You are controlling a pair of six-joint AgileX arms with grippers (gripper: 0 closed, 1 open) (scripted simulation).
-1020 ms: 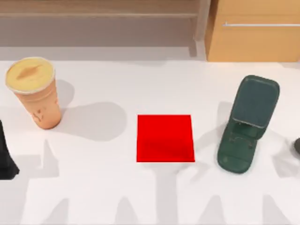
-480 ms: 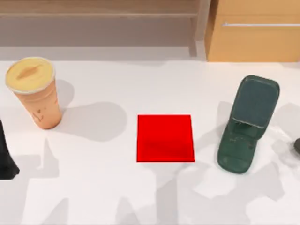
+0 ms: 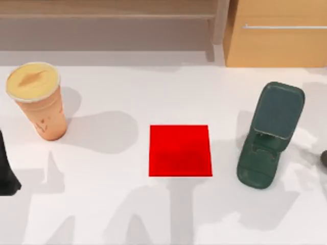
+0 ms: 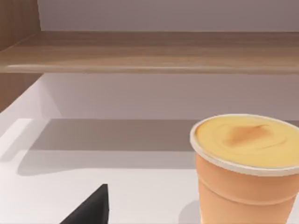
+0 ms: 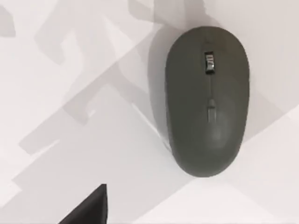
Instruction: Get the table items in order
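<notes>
The orange paper cup (image 3: 36, 99) with its yellow lid stands upright at the table's (image 3: 102, 204) far left. It also looms close in the left wrist view, cup (image 4: 247, 168). A dark part of my left gripper (image 3: 6, 171) sits at the left edge, in front of the cup and apart from it. The dark grey mouse (image 5: 207, 100) lies flat on the white top right below my right wrist camera, with a dark corner of my right gripper (image 5: 88, 210) beside it, not touching. A sliver of the mouse (image 3: 324, 159) peeks in at the table's right edge.
A flat red square (image 3: 180, 150) lies mid-table. A dark green hinged stand (image 3: 271, 135) stands to its right. A wooden shelf (image 3: 107, 15) and a light wooden cabinet (image 3: 278, 46) with a metal handle line the back.
The arm shadows over the front right of the table have shifted and spread. The cup, red square, stand and left gripper have not moved.
</notes>
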